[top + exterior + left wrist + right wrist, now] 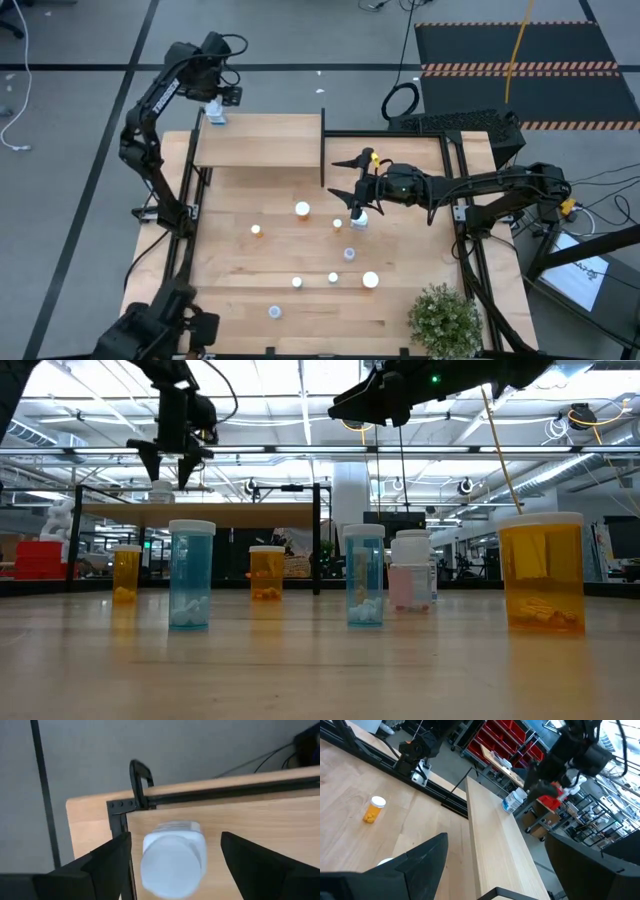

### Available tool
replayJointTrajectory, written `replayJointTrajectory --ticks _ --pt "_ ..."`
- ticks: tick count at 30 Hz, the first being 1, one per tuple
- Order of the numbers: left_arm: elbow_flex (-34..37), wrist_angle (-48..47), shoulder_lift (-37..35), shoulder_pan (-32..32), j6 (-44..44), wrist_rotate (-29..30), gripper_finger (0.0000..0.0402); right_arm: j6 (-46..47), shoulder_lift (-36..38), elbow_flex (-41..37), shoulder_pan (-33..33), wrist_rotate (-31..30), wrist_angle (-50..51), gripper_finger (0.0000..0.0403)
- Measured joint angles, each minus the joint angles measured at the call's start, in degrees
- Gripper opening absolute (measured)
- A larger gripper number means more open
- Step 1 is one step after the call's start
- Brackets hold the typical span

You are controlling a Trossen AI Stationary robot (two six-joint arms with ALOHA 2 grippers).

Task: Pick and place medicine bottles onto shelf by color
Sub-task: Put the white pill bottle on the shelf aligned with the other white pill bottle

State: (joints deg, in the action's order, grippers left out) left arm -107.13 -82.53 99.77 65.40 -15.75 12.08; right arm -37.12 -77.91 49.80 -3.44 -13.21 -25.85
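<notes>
Listing, near edge: a white-capped bottle (275, 312) stands close to the tabletop's (230, 290) front edge, left of centre; a green potted plant (443, 320) fills the front right corner.
Front row: two small white-capped bottles (297, 282) (333, 277) and a larger white cap (370, 280) stand in a loose line, apart from one another.
Middle of the tabletop: one pale bottle (349, 254), an orange bottle (256, 230) to the left, a small orange bottle (338, 224), and an orange bottle with a broad white cap (302, 209) nearer the shelf.
Low view, bottles: two bluish-clear ones (192, 574) (364, 575), ambers (127, 574) (266, 572) (541, 572) and a white one (409, 572), all upright.
Right gripper (350, 178): hangs over the tabletop's middle right, just to the right of the shelf's black upright panel (322, 150); fingers spread wide, nothing between them; a pale bottle (359, 218) stands just beside its nearer finger.
Shelf (265, 141): raised light-wood board along the tabletop's far edge, left of the panel.
Left gripper (215, 100): at the shelf's far left corner, fingers (107, 862) parted on either side of a pale bottle (172, 857), gaps showing on both sides, so no grip.
That bottle, placement: upright on the shelf board (260, 820), close to its far left corner, beside a black clamp (140, 780).
</notes>
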Motion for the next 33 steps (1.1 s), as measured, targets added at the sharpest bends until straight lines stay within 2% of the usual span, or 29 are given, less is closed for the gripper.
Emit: replayJointTrajectory --ticks 5,9,19,22,29,33 --pt "-0.04 1.65 -5.52 -2.37 0.28 0.11 0.0308 0.23 0.00 0.00 0.00 0.01 0.02 0.0329" --pt "-0.09 4.35 -11.14 -7.35 1.54 2.03 0.0307 0.47 0.00 0.00 -0.26 0.02 0.02 0.0329" --pt "0.64 9.94 -22.97 -30.14 4.79 6.17 0.0266 3.45 0.00 0.00 -1.77 -0.04 1.25 0.0329" --pt "4.97 13.63 -25.79 -38.33 5.71 8.98 0.0247 3.73 0.00 0.00 -1.75 -0.03 1.19 0.0329" --pt "23.86 29.80 -33.19 -55.15 5.10 11.27 0.0213 9.45 0.00 0.00 -1.73 0.42 0.87 0.0329" --pt "32.87 39.68 -35.53 -64.00 6.04 14.49 0.0202 15.56 0.00 0.00 -1.65 3.60 1.50 0.0329"
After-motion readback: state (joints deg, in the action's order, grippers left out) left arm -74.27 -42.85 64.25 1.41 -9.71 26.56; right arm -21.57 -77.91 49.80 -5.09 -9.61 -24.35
